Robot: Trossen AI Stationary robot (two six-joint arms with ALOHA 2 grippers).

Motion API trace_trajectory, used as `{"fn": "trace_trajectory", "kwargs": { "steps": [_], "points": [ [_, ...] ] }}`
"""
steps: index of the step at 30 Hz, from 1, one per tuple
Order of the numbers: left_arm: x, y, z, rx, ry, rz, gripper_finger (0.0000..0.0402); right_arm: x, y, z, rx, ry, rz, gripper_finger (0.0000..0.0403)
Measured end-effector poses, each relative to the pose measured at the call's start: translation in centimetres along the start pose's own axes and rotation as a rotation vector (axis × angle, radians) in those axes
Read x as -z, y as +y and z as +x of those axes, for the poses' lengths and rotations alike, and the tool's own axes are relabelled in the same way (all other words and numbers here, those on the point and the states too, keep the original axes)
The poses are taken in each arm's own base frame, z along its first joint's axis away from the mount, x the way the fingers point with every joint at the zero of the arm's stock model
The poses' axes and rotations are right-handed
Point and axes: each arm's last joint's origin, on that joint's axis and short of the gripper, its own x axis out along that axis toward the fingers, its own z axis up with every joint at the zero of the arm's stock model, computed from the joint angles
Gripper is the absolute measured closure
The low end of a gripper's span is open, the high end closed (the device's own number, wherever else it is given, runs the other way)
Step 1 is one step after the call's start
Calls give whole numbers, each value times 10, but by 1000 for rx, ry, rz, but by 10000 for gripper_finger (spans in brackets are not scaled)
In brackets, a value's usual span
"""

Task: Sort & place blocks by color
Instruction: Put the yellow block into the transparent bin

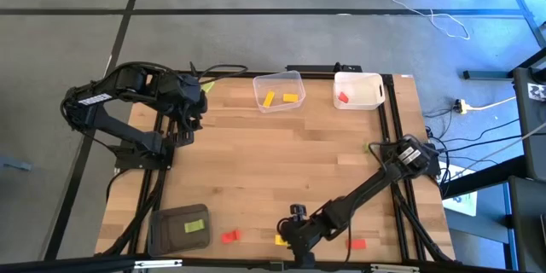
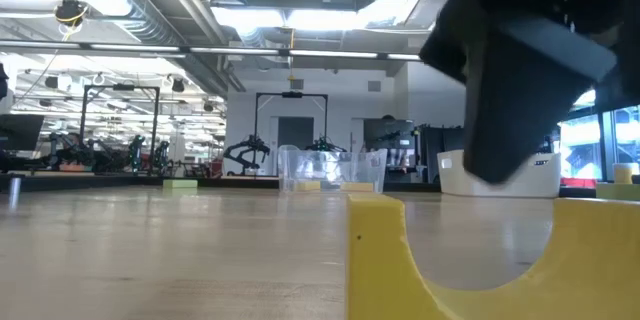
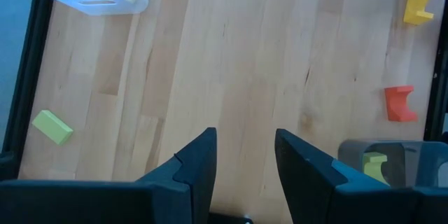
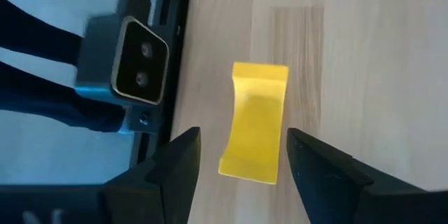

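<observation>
yellow block (image 4: 255, 122) lies flat at the bench's near edge, about midway along it, between the spread fingers of the right gripper (image 4: 241, 164), which hangs just over it without touching. red blocks (image 1: 229, 236) lie on either side along that edge. left gripper (image 3: 243, 161), fingers apart, waits by the far left corner.

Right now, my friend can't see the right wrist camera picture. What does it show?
A small yellow block with a curved notch lies on the pale wooden table, between the right gripper's two dark open fingers. A grey camera box sits at the table's edge.
</observation>
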Motion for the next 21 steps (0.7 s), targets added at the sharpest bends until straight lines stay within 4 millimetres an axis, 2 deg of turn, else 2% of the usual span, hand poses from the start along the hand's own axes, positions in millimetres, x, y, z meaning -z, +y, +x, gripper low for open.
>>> {"fn": "trace_trajectory", "kwargs": {
  "steps": [6,14,21],
  "points": [
    [0,0,0,0,0,0,266,4,-2,9,12,20,-2,191],
    [0,0,0,0,0,0,266,5,-3,10,16,26,-7,191],
    [0,0,0,0,0,0,266,13,-6,25,42,57,-11,191]
  ]
}}
